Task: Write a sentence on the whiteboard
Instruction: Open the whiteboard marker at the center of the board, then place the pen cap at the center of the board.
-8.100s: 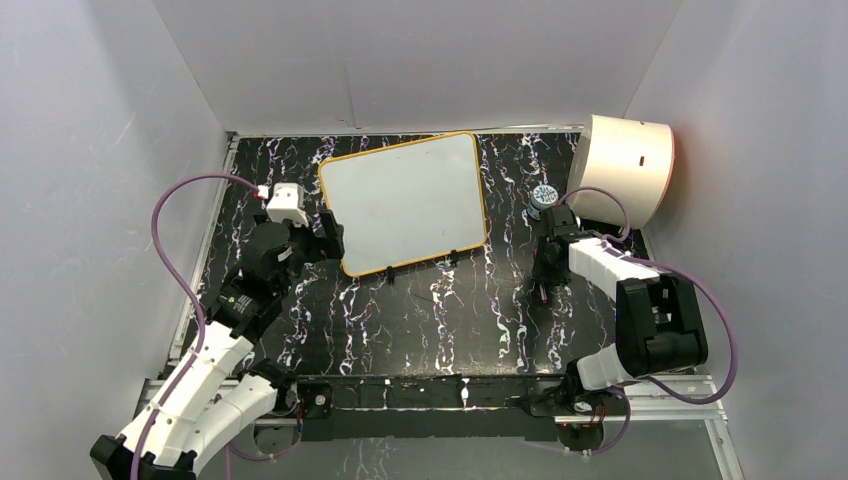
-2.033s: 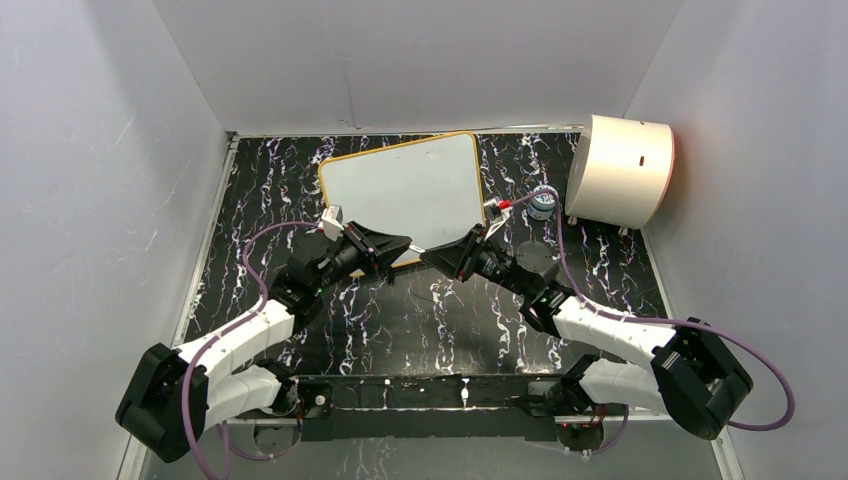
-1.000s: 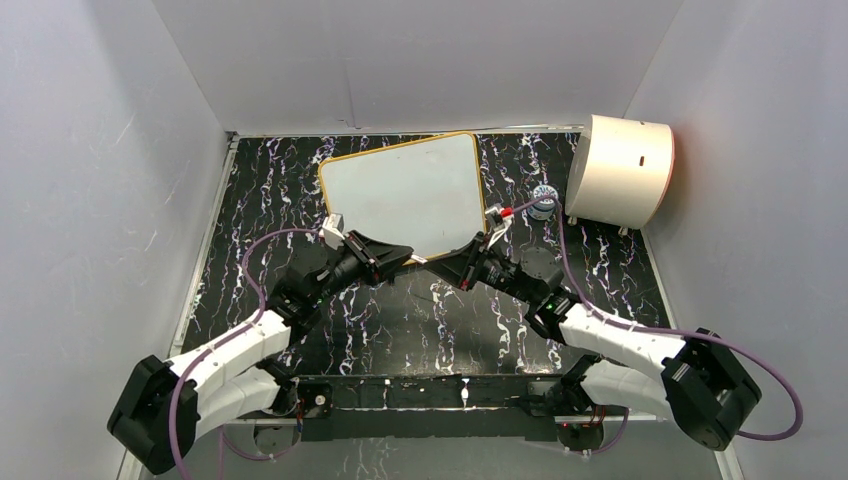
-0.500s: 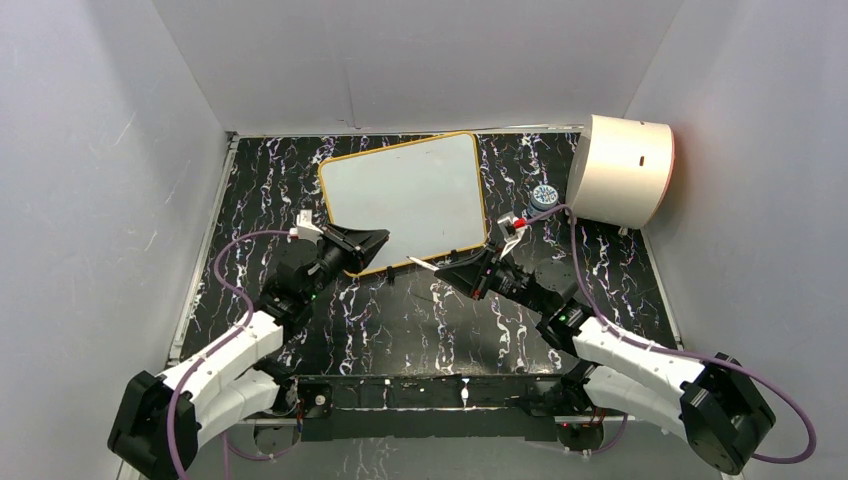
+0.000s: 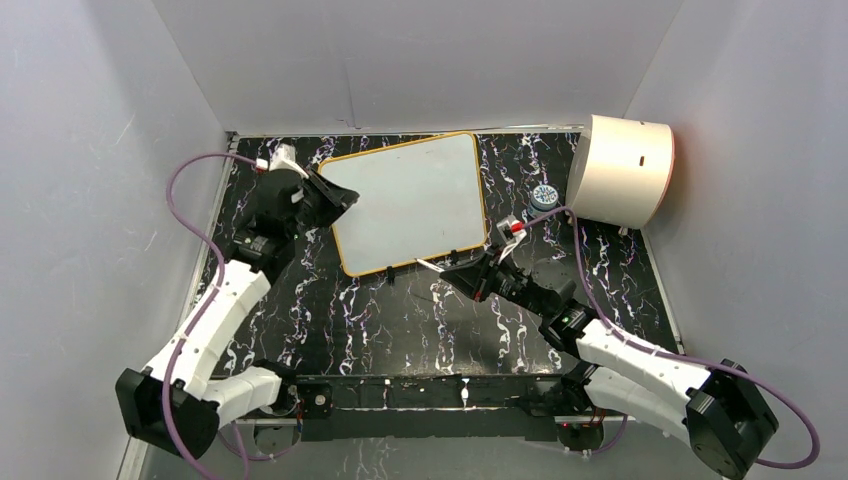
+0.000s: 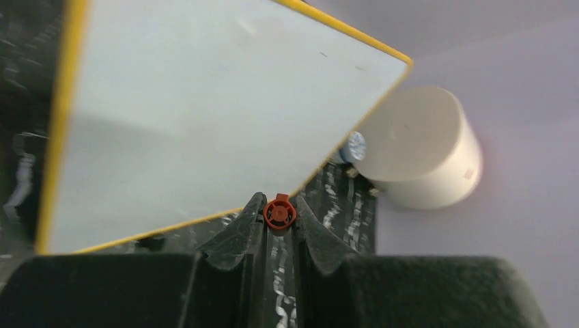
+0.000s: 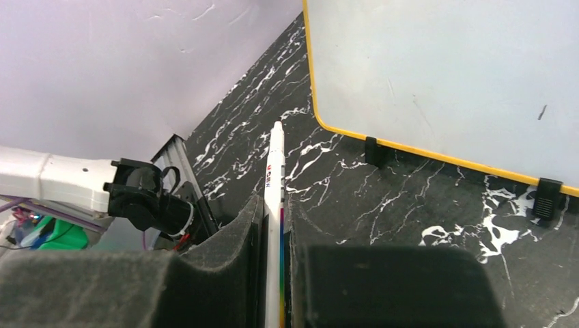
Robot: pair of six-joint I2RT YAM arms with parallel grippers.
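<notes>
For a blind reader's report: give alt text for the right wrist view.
The right gripper is shut on a white marker that points out over the black marbled mat. The whiteboard, with an orange-yellow rim and no writing, fills the upper right.

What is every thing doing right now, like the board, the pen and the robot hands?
whiteboard: blank, nothing written yet.
left gripper: shut on the red cap.
right gripper: shut on the marker.
red cap: off the marker.
marker: held clear of the whiteboard, not touching it.
</notes>
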